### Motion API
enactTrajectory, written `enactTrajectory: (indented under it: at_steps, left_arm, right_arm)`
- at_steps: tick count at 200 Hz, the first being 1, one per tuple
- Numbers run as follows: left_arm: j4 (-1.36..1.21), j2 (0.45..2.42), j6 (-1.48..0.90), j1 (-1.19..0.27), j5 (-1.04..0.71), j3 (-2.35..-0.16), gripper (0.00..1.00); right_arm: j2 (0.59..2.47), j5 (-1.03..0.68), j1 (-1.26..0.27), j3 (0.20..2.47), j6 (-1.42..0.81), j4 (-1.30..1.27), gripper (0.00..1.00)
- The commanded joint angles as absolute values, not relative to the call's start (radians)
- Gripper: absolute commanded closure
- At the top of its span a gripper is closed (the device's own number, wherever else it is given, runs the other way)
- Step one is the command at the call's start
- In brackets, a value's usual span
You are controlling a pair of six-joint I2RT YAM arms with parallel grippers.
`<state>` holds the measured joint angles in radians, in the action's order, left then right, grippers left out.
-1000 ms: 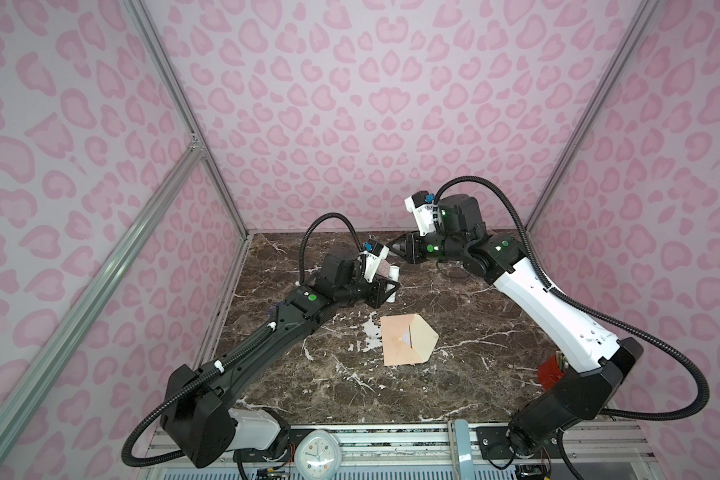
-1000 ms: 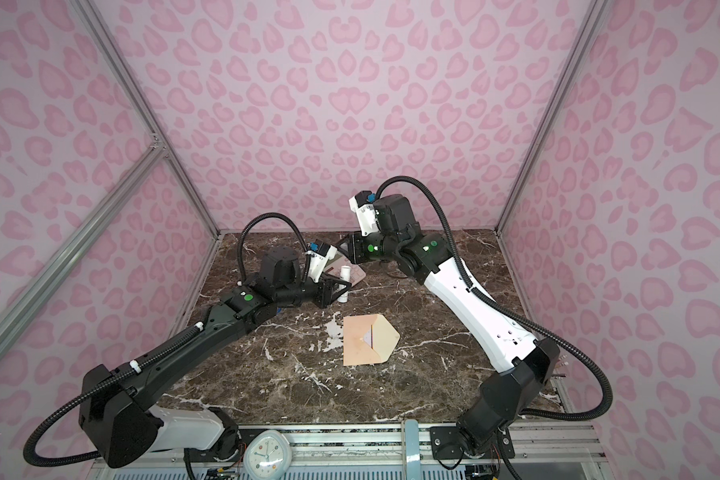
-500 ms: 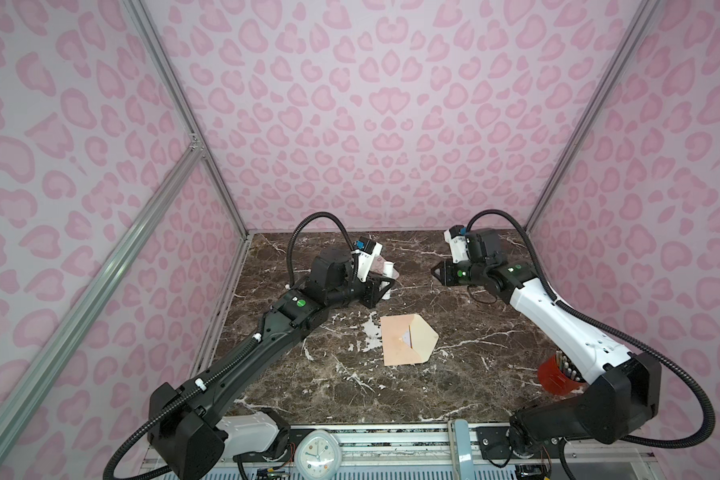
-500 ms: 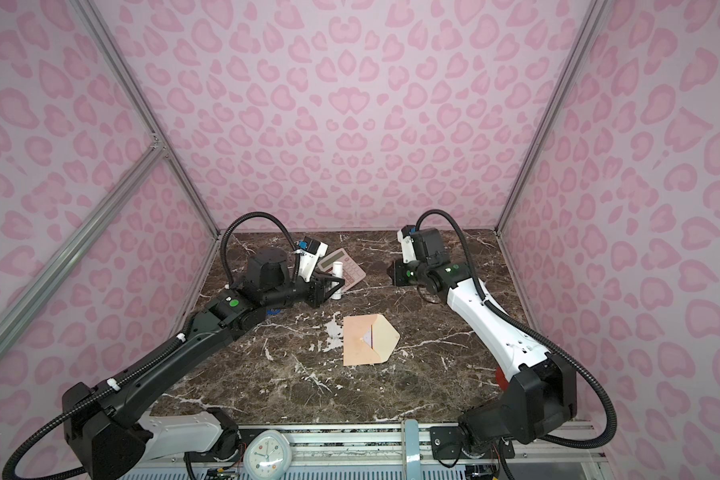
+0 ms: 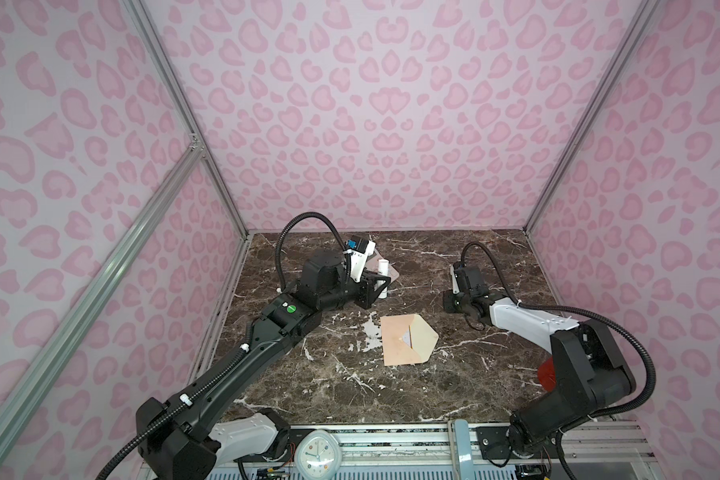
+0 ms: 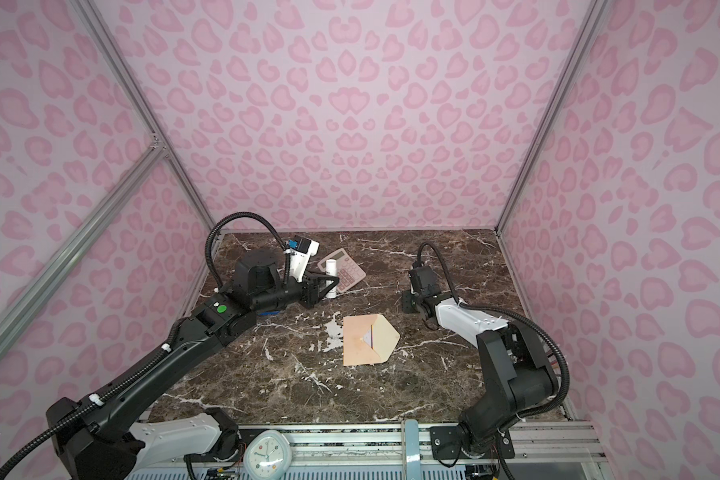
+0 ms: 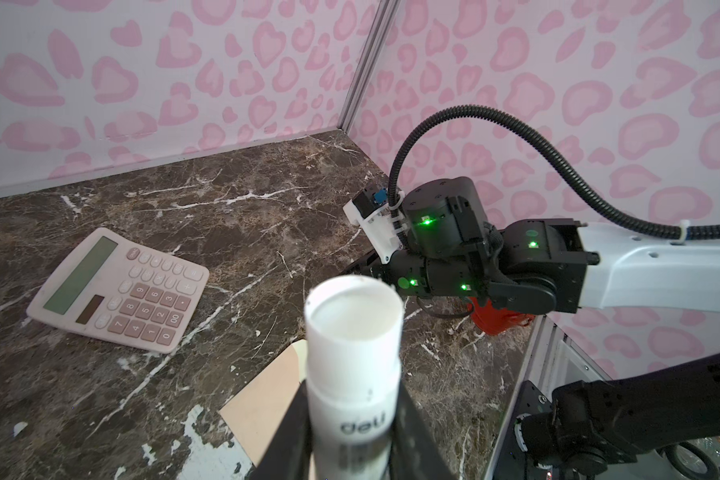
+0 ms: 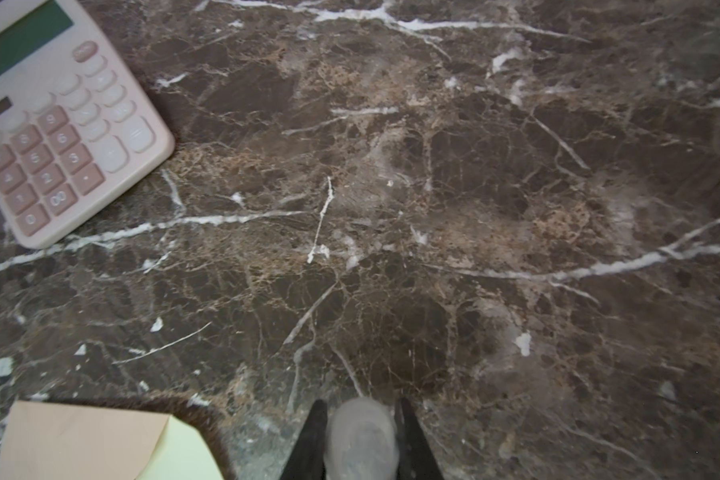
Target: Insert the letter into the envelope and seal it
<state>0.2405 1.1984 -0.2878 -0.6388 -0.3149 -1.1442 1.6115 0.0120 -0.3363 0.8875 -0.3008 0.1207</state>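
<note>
On the dark marble table (image 5: pixel 350 386), the peach envelope (image 5: pixel 400 345) lies flat with its cream flap open toward the right. It sits nearer than both arms and between them, touching neither. The left gripper (image 5: pixel 381 286), far-left of it, pinches an upright white glue stick (image 7: pixel 354 332) marked "deli". The right gripper (image 8: pixel 360 401), far-right of it, is clamped on a blurred whitish cap (image 8: pixel 360 436). A pink calculator (image 7: pixel 117 286), with keys reading 0 to 9 and "00", lies beyond the glue stick.

One each: envelope (image 5: pixel 404 345), calculator (image 6: pixel 348 272), glue stick (image 7: pixel 354 353), cap (image 8: pixel 360 436), clock (image 5: pixel 317 455).
</note>
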Motion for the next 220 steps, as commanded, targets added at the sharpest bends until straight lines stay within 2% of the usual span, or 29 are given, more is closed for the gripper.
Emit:
enactTrajectory:
  at_steps: [1, 37, 147, 220]
  left_arm:
    - [0.244, 1.183, -0.285, -0.64, -0.3, -1.144, 0.96]
    - [0.251, 1.161, -0.287, -0.64, -0.286, -1.129, 0.96]
    - [0.245, 1.166, -0.272, -0.64, -0.285, -1.131, 0.96]
    - [0.239, 1.176, -0.264, -0.64, -0.291, -1.132, 0.96]
  right_arm:
    - [1.648, 0.094, -0.333, 0.875, -0.332, 0.016, 0.79]
    - [1.69, 0.122, -0.334, 0.845, -0.34, -0.032, 0.79]
    - [1.664, 0.164, -0.355, 0.761, -0.409, -0.051, 0.75]
    - [1.617, 0.196, -0.383, 0.724, -0.417, -0.035, 0.62]
